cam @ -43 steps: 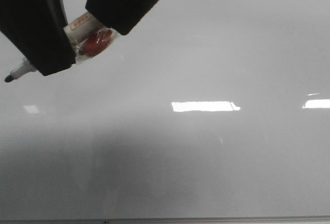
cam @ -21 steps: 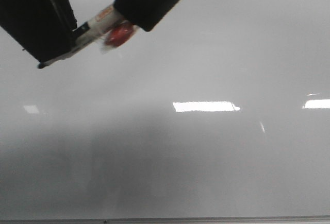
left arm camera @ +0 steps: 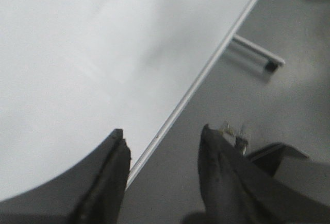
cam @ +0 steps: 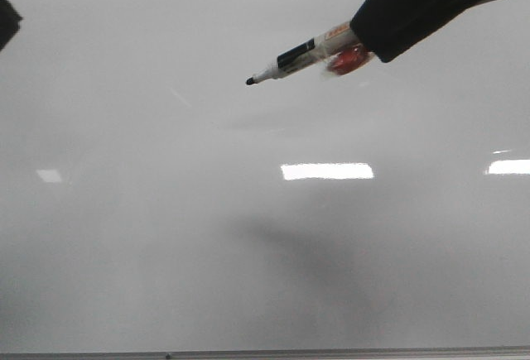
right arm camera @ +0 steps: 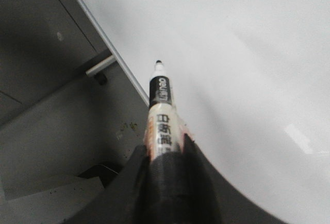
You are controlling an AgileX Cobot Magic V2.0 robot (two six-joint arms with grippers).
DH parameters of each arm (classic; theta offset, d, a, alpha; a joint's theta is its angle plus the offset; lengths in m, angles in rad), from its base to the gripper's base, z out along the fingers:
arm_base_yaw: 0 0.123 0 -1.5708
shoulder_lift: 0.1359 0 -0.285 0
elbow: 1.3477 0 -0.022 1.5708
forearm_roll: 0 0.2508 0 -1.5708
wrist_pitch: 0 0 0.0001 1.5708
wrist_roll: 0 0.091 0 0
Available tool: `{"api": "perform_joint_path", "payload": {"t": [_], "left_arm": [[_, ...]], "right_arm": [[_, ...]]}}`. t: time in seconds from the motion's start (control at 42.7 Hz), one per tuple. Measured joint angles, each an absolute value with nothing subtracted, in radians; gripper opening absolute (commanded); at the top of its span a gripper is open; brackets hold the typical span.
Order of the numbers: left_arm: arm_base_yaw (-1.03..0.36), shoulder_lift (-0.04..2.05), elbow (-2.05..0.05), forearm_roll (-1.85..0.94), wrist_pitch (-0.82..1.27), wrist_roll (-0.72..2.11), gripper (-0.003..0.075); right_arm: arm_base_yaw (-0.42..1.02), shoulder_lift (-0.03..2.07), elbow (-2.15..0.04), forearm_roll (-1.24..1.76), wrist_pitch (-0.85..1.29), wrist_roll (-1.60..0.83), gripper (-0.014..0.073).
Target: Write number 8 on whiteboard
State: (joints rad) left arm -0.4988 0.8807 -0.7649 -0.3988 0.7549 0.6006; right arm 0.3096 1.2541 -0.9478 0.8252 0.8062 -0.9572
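The whiteboard (cam: 166, 252) is glossy pale grey and fills the front view. No number 8 or any other line shows on it. My right gripper (cam: 364, 41) comes in from the upper right, shut on a black-and-white marker (cam: 306, 54) with a red patch on its barrel. The uncapped tip (cam: 250, 82) points left and is held above the board. In the right wrist view the gripper (right arm camera: 166, 144) clamps the marker (right arm camera: 161, 110). My left gripper (left arm camera: 162, 139) is open and empty over the board's edge. Only its corner shows in the front view (cam: 4, 21).
A thin dark edge strip (cam: 248, 353) runs along the board's near side. Bright light reflections (cam: 327, 171) lie on the board. Beyond the board's side edge is a grey surface with a metal bracket (left arm camera: 255, 56), which also shows in the right wrist view (right arm camera: 100, 64).
The right gripper has carried the marker from the upper left towards the right. The left gripper, which was at the marker's tip end, has pulled away to the left edge.
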Motion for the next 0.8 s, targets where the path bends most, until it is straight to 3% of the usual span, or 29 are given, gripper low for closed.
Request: {"api": "perform_joint_path", "payload": {"t": [0.141, 0.351, 0.796], "left_arm": [[-0.443, 0.648, -0.557, -0.496, 0.607, 0.599, -0.002], [-0.434, 0.376, -0.404, -0.547, 0.49, 0.597, -0.0021], [-0.434, 0.339, -0.4, -0.553, 0.463, 0.597, -0.0021]], "right_arm": [[0.318, 1.277, -0.937, 0.926, 0.773, -0.995, -0.0059], [0.35, 1.373, -0.947, 1.115, 0.655, -1.123, -0.0059], [0.357, 1.604, -1.115, 1.149, 0.578, -1.135, -0.0059]]}}
